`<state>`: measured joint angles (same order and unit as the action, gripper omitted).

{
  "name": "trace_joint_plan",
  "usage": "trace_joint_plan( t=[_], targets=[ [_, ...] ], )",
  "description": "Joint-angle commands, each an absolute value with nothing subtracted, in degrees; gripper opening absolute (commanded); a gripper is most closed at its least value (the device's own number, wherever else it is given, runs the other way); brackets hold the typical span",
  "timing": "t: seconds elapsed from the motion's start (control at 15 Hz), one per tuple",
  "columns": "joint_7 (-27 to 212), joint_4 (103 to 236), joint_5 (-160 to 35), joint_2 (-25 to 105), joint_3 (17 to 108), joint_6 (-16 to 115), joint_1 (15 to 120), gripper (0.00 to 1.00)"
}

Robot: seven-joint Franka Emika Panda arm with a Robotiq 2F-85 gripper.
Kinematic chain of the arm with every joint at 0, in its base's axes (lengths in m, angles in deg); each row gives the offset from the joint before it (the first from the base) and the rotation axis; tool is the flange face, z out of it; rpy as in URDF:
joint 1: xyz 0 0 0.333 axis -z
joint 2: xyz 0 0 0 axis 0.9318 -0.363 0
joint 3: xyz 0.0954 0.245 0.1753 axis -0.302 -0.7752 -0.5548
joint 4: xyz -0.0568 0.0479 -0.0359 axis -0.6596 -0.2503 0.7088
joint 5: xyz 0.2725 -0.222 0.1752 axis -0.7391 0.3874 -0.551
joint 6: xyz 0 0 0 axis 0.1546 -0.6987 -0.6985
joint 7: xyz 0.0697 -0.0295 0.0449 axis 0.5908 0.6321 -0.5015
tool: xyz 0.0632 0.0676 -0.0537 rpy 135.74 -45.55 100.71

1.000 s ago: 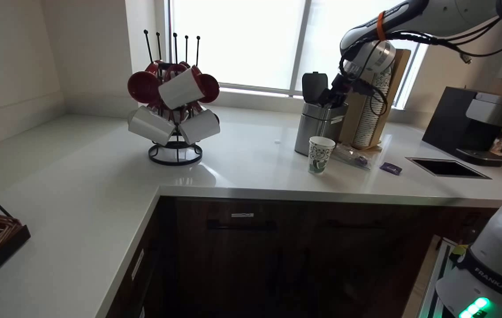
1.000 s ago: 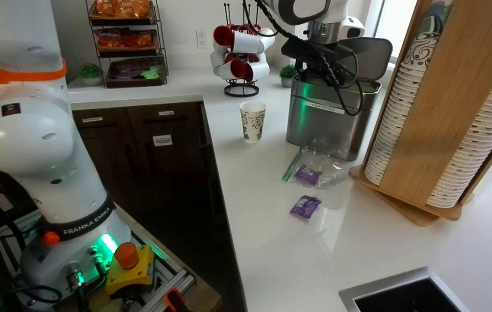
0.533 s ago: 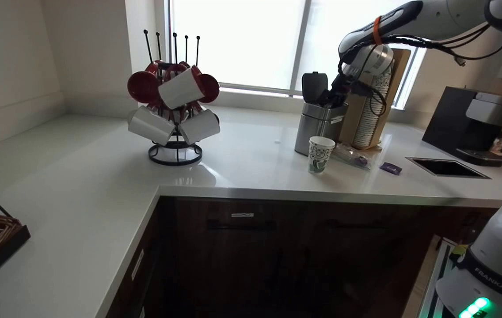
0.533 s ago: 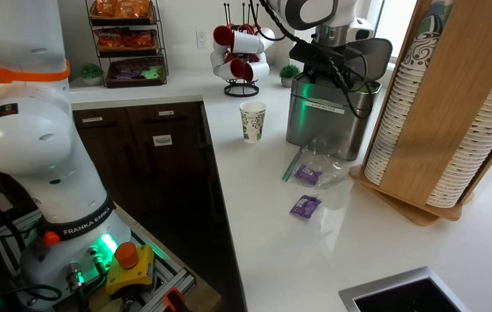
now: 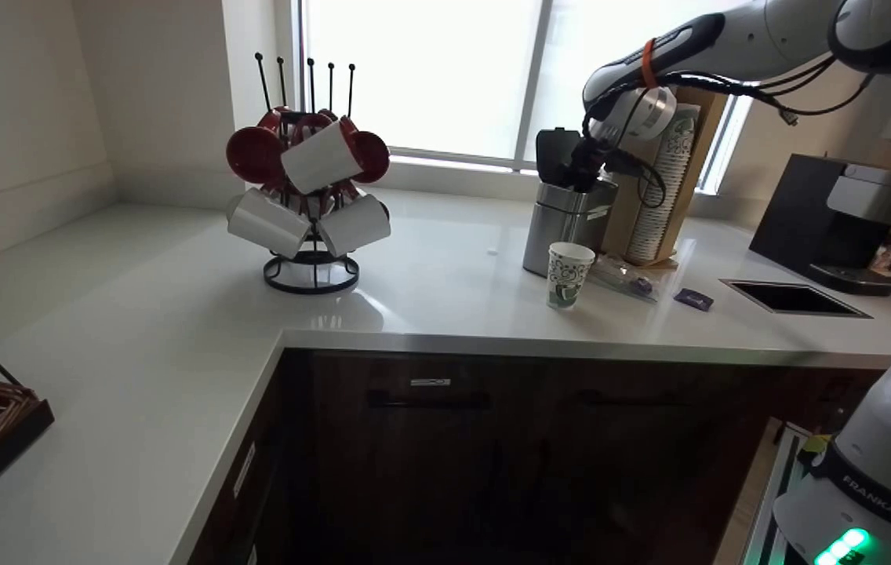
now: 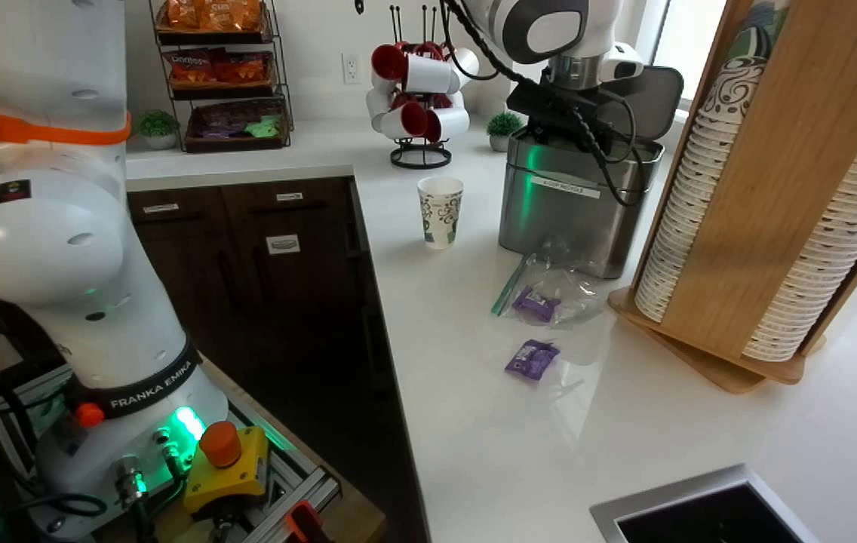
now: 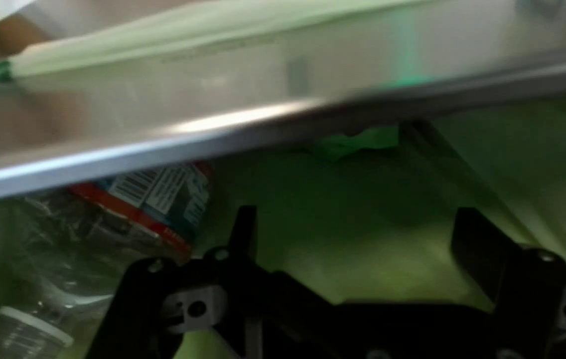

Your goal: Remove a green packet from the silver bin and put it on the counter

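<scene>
The gripper (image 7: 355, 227) was spread wide at the mouth of the bin (image 6: 549, 222). In the wrist view, the packet (image 7: 357, 142) was seen inside, at the gripper's twelve o'clock, partly hidden; a bottle (image 7: 118, 229), at nine. In an exterior view, a cup (image 6: 440, 215) was seen on the counter (image 6: 474, 452) at the bin's nine.

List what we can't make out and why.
Flat bright-green packet: wrist view, partly behind the rim of the grey metal bin.
Black end effector: both exterior views, lower end behind bin's wall.
Clear plastic container with red-blue label: wrist view, partly behind that rim; print blurred.
Rectangular metal-framed opening: in an exterior view, cut by bottom edge.
</scene>
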<state>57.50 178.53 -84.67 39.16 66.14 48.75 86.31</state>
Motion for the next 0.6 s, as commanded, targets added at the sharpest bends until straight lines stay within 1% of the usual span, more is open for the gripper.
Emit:
trace_joint_plan(
  t=[0.0,0.53],
  targets=[
    [56.4,176.1,-85.5,36.9,64.5,48.9,87.6,1.00],
    [56.3,176.0,-85.6,35.8,63.5,48.7,88.6,1.00]
  ],
)
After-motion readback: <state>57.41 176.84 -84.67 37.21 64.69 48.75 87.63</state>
